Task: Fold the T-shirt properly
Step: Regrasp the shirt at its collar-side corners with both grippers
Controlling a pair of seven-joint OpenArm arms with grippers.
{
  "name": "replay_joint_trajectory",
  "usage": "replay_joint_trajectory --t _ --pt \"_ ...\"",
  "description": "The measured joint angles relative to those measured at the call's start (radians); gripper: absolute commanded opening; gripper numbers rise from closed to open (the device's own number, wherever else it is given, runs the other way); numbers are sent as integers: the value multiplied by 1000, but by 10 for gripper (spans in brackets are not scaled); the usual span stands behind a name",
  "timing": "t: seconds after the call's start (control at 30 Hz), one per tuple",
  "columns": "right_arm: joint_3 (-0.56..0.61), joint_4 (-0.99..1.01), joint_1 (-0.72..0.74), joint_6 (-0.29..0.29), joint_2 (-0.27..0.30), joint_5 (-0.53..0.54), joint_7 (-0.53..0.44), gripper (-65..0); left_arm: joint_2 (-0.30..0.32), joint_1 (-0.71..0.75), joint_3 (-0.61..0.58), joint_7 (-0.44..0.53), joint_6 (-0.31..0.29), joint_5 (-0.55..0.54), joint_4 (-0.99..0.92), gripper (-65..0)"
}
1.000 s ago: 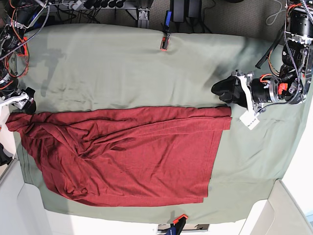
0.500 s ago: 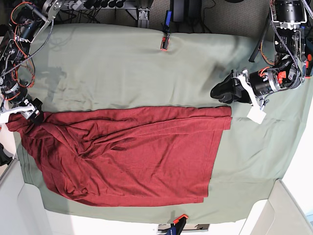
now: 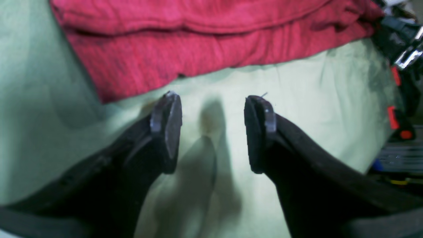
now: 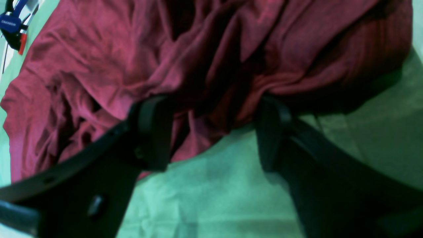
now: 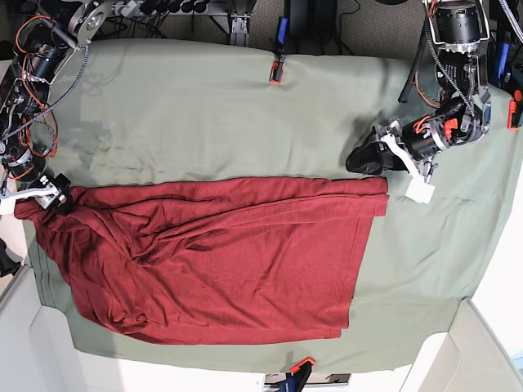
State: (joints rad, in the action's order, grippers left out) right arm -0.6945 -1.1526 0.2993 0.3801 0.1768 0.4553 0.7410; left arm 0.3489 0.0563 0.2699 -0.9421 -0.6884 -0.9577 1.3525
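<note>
Maroon T-shirt [image 5: 221, 253] looks thin, limp, light, likely to bunch. Best grips: folded corner near left pincer [image 3: 211, 132], bunched end at right pincer [image 4: 211, 132]; both part open, empty.

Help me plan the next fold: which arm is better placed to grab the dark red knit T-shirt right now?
Probably the right. The right gripper is open with bunched cloth of the dark red knit T-shirt between its fingers. The left gripper, also open, hangs over bare sage-green cloth, short of the shirt's edge.
</note>
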Motion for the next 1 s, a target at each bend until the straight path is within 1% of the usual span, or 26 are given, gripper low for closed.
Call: replay_joint_trajectory --t 0.17,0.37,0.53,0.6,0.63,0.73,0.77,0.8,0.83,0.87,0.93,1.0 --pt "0 0 0 0 0 0 0 -260 -14 -44 1 37 21 30 -50 -315" --pt "0 1 1 -1 0 0 -12 -260 -47 -160 6 53 37 40 -198 -315" --pt "0 13 3 -3 0 -1 -34 -260 -57 -233 5 61 37 52 -282 -315" --pt "0 26 3 -6 0 -2 -50 -260 -61 -246 4 78 38 89 -282 -325" --pt "0 36 5 -8 0 1 -66 -260 -64 -251 4 84 38 108 -282 -352" --pt "-2 85 17 -10 3 10 -113 -262 -63 -253 5 107 45 158 -282 -513" --pt "-2 101 23 -10 3 16 -124 -263 -63 -253 5 113 46 174 -283 -552" --pt "-2 114 29 -10 3 16 -133 -280 -63 -254 5 114 46 183 -283 -580" --pt "-2 124 31 -10 3 16 -145 -324 -63 -254 5 118 45 193 -283 -609" --pt "-2 130 34 -11 3 15 -154 -385 -63 -254 5 121 45 202 -283 -638" --pt "-2 133 33 -11 2 11 -151 -517 -63 -254 5 123 45 208 -283 -650" --pt "-2 134 32 -14 2 7 -143 -616 -63 -254 5 124 44 208 -283 -650"
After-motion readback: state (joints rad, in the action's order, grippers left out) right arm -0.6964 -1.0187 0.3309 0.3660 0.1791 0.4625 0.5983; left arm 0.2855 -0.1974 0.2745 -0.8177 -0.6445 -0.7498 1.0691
